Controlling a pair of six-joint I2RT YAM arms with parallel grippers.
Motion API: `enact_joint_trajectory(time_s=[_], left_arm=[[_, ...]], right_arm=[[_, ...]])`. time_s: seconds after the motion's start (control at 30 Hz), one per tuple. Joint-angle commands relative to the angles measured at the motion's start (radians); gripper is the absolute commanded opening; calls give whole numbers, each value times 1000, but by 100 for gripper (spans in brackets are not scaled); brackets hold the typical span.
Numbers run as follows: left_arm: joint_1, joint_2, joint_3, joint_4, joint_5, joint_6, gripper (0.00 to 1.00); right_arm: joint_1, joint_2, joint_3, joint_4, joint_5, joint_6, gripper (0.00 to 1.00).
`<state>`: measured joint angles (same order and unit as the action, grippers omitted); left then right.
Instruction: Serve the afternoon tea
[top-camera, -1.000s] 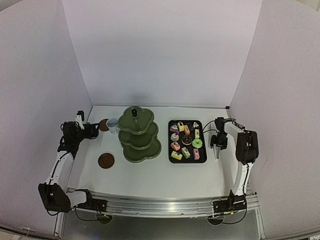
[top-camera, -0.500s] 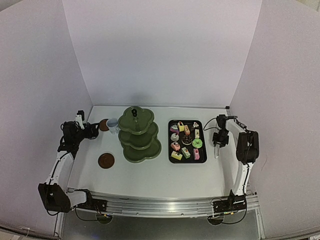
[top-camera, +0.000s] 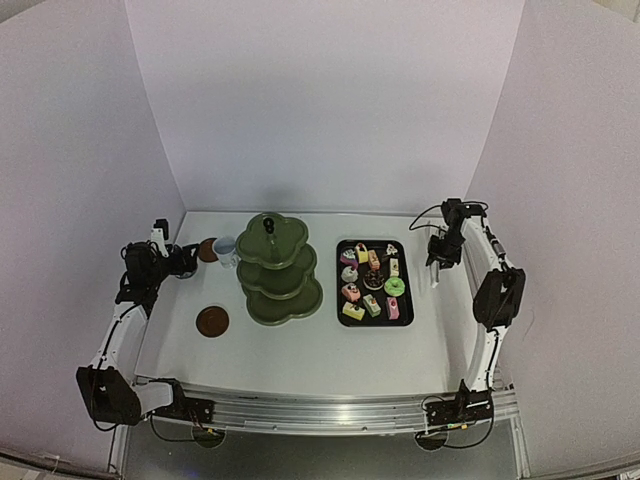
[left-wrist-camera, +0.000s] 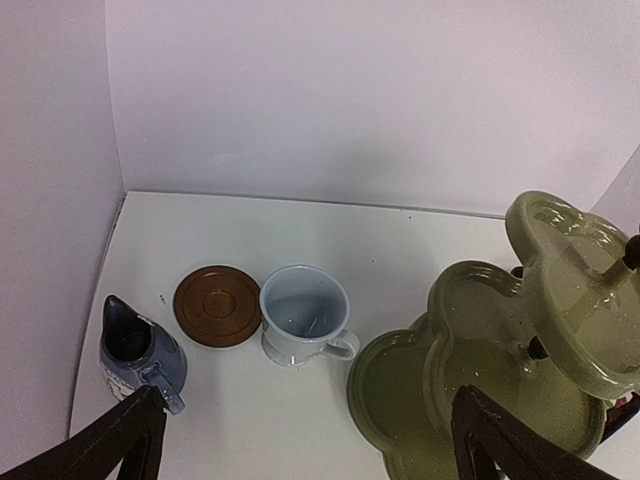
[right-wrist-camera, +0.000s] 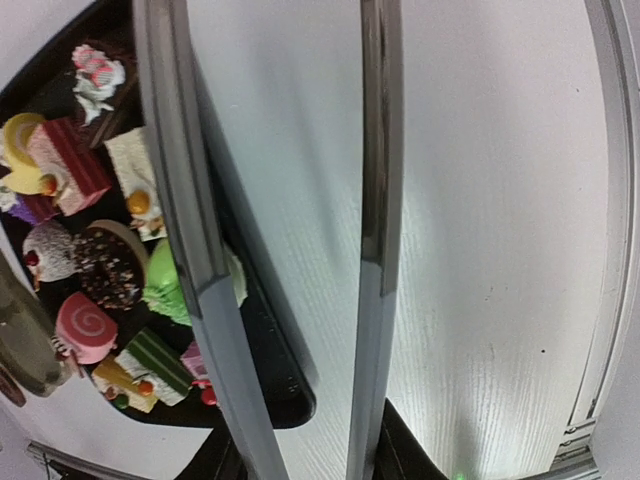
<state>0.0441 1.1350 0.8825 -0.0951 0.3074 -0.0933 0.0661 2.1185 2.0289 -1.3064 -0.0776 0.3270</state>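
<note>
The olive-green three-tier stand (top-camera: 278, 268) stands mid-table; it also shows in the left wrist view (left-wrist-camera: 500, 340). Left of it are the white mug (top-camera: 225, 250) (left-wrist-camera: 305, 315) and a brown coaster (top-camera: 207, 249) (left-wrist-camera: 217, 305). A second coaster (top-camera: 212, 321) lies nearer the front. The blue-grey pot (left-wrist-camera: 140, 350) stands by my left finger. My left gripper (top-camera: 185, 262) (left-wrist-camera: 310, 455) is open and empty, apart from them. The small cakes (top-camera: 372, 280) (right-wrist-camera: 90, 260) lie on the tray. My right gripper (top-camera: 441, 255) (right-wrist-camera: 310, 455) is shut on the metal tongs (top-camera: 436, 278) (right-wrist-camera: 375, 200), held above the table right of the tray.
The black rectangular tray (top-camera: 342, 300) (right-wrist-camera: 270, 370) sits right of the stand. White walls close in the back and both sides. The table's right edge (right-wrist-camera: 600, 250) runs close to the tongs.
My right arm has lifted the tongs and carried them up and toward the back, beside the tray's far right corner. The left arm has not moved.
</note>
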Motion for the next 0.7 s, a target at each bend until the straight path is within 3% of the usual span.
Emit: enact_joint_trajectory(time_s=[0.0,0.43,0.67], left_arm=[[-6,3,15,39,27,18,100],[-12,3,-1,61,38,21,100],[-11,-5,2,74,39,25,100]], right_arm=[[-1,-32,88,-294,-118,-8,35],[38,-134,124,-281,30,22,31],[241,-293,-28,-242,181,-11,30]])
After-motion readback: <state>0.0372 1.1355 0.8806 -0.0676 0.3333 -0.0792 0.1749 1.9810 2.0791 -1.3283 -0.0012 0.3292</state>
